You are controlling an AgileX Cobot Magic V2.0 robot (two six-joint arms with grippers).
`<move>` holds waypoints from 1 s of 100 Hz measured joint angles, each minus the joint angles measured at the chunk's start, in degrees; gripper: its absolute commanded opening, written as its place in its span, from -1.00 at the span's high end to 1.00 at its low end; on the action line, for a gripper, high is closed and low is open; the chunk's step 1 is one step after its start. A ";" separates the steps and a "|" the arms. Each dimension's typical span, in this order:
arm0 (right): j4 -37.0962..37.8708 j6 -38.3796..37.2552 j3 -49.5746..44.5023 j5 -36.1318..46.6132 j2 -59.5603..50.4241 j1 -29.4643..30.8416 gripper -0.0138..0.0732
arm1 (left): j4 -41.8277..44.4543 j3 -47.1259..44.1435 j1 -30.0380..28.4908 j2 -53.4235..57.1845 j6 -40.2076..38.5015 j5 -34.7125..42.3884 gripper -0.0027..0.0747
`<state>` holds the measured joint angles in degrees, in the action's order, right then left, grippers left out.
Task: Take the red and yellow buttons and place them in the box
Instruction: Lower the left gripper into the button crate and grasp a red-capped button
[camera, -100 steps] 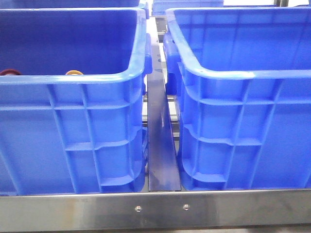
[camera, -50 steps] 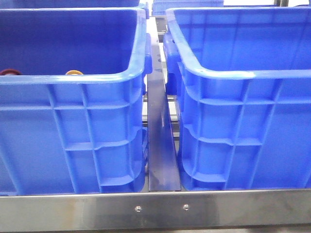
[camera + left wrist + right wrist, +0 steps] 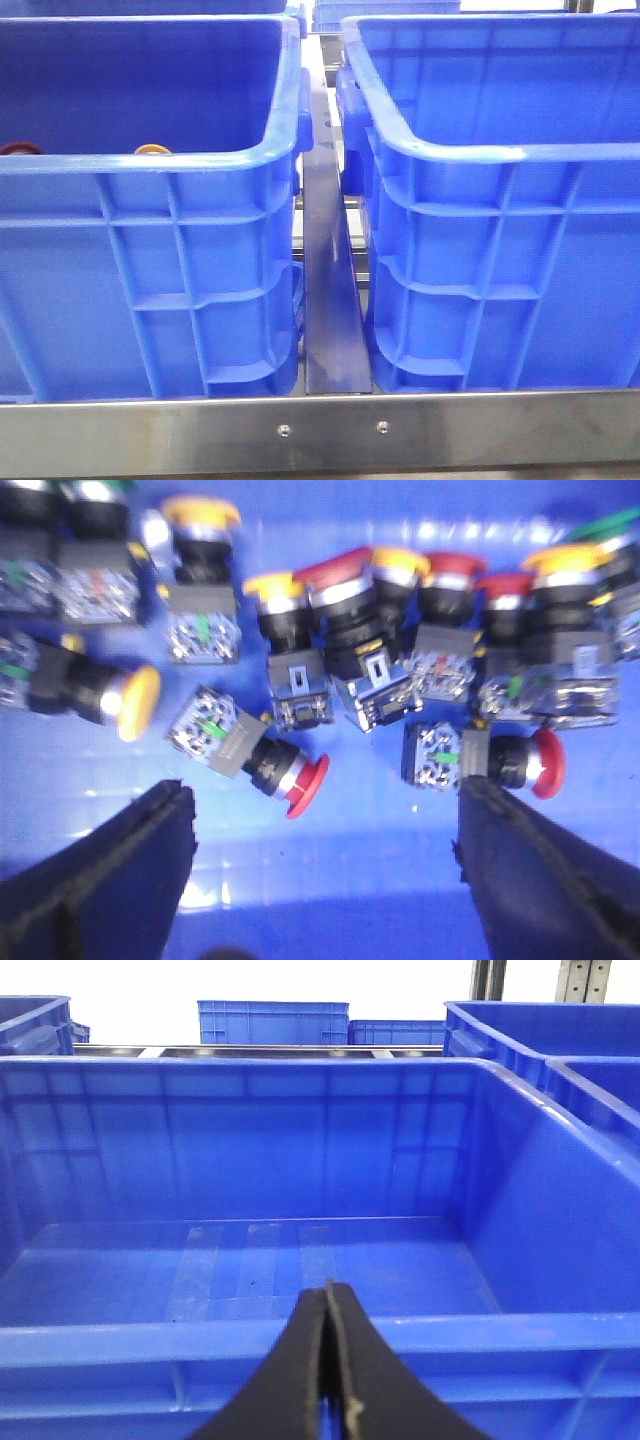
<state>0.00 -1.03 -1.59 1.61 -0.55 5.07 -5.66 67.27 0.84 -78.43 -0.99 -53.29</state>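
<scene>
Blue crate rim hides both buttons' bodies.

Our left gripper hangs with its fingers spread wide — pointing downward. Our right gripper sits pressed closed, fingertips meeting, held level.

Front camera faces two crates low and close; wrist cameras look into them.
</scene>
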 measured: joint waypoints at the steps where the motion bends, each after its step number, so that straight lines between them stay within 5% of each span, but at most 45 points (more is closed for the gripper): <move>1: 0.00 0.00 0.00 0.00 0.00 0.00 0.73 | 0.00 0.25 0.00 -0.34 0.00 -0.24 -0.40; 100: 0.00 0.00 0.00 0.00 0.00 0.00 0.73 | -0.30 16.87 4.33 -26.39 -3.14 -5.53 -0.40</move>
<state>0.00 -1.03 -1.59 1.61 -0.55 5.07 -5.95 84.15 5.17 -104.82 -4.13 -58.82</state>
